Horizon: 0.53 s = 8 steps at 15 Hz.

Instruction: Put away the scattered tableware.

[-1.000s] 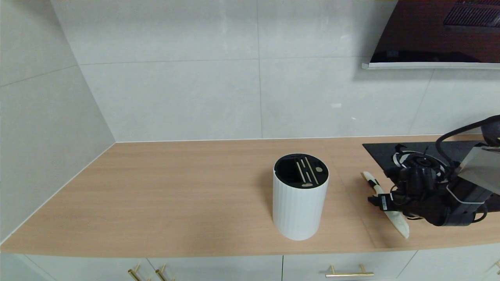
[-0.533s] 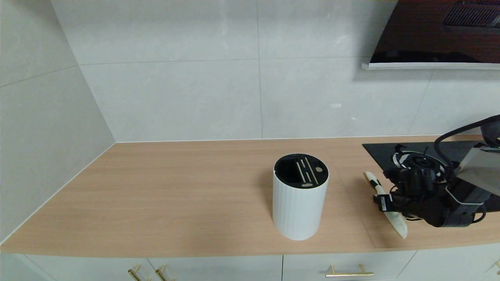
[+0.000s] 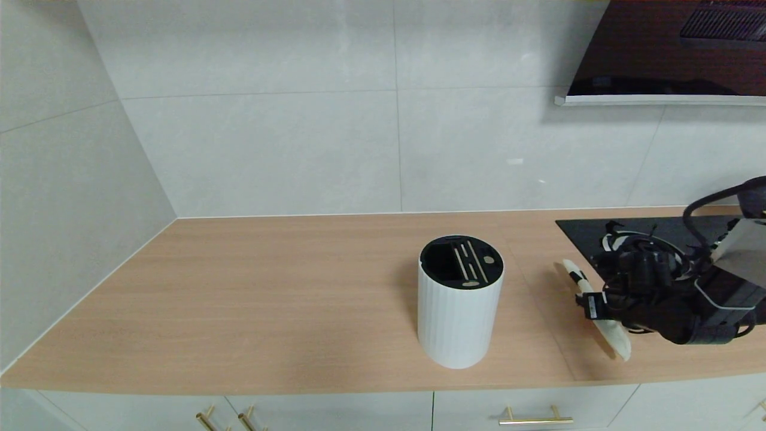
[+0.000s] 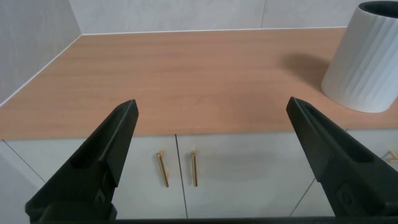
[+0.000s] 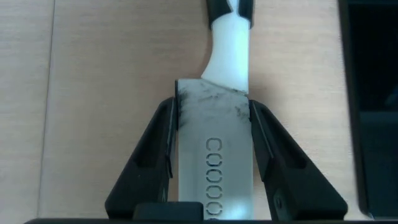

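Counter point(image 3: 269, 287): we note a white ribbed holder point(image 3: 459, 311) standing upright near its middle. Right gripper point(image 3: 598, 305) is clamped on a white knife point(image 5: 214, 143) by the blade, between holder and hob point(image 3: 583, 233). Left gripper point(image 4: 211, 102) sits before the counter's front edge, fingers spread wide, holding nothing.

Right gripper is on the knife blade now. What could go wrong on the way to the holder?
1. The right gripper pinches the knife across its smooth blade, with the handle sticking out past the fingertips. The knife may pivot or slip in transit.
2. The slots in the white holder are narrow. A tilted blade could catch the top and shove or tip the tall holder, which stands near the front edge of the counter.
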Tool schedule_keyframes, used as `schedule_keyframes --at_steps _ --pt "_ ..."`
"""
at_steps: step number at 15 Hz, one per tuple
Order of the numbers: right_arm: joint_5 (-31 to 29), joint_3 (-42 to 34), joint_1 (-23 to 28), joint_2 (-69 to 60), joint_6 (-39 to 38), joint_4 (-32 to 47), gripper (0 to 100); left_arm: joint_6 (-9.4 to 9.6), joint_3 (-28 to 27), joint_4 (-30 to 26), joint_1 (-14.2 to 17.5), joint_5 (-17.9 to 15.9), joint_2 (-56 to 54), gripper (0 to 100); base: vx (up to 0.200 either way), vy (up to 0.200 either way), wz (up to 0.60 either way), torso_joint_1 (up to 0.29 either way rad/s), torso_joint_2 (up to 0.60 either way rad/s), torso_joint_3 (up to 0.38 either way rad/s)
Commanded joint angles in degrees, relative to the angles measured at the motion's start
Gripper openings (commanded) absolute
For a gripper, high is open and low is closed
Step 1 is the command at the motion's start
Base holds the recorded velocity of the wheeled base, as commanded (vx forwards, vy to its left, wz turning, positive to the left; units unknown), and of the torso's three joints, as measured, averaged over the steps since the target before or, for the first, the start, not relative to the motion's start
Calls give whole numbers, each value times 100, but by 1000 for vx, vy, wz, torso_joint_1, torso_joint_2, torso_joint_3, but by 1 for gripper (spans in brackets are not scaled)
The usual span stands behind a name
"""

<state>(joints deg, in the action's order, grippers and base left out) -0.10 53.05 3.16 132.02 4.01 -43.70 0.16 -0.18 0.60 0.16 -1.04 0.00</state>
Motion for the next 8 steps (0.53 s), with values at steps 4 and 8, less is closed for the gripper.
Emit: schedule_keyframes --at_steps 4,8 --pt "98 -550 -149 -1636 -41 -42 0 11 1 2 2 7 0 100 0 0 0 0 0 0" --pt "71 -955 -641 -2656 -41 -33 0 2 -237 -7 2 -19 0 100 0 0 0 0 0 0"
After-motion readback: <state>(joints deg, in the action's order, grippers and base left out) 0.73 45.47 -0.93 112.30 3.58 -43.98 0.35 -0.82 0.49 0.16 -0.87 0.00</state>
